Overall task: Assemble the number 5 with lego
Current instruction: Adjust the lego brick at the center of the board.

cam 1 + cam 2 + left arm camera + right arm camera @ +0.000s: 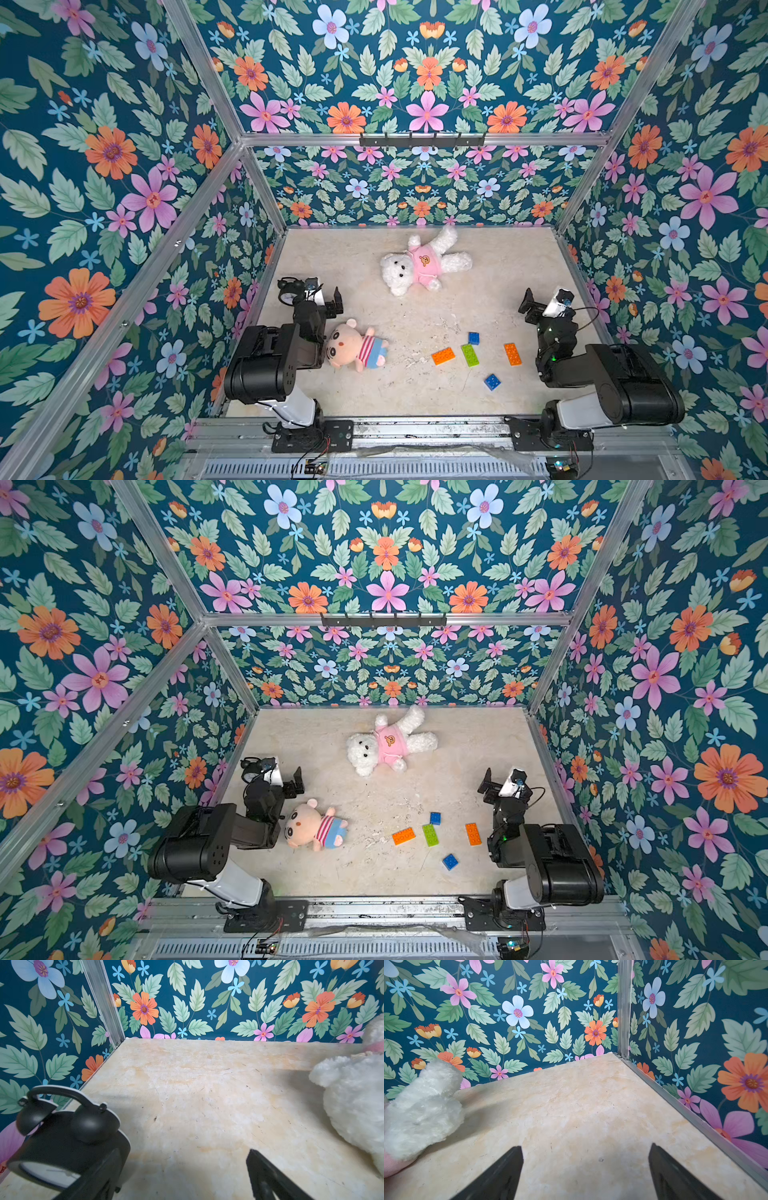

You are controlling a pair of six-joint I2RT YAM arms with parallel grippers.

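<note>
The lego lies loose on the beige table in both top views, every brick apart from the others. There are an orange brick [443, 356], a lime green brick [470, 355], a small blue brick [473, 338], a second orange brick [512, 354] and a second blue brick [492, 382]. No number 5 is in view. My left gripper [323, 304] hovers open at the left, well away from the bricks. My right gripper [540, 306] is open at the right, just behind the bricks. Both wrist views show bare table between the jaws [187, 1169] [584, 1159].
A black alarm clock [68, 1138] stands by my left gripper and is partly hidden by one finger. A pink doll [357, 345] in a striped shirt lies beside the left arm. A white teddy bear [419, 262] lies at the back middle. Floral walls enclose the table on three sides.
</note>
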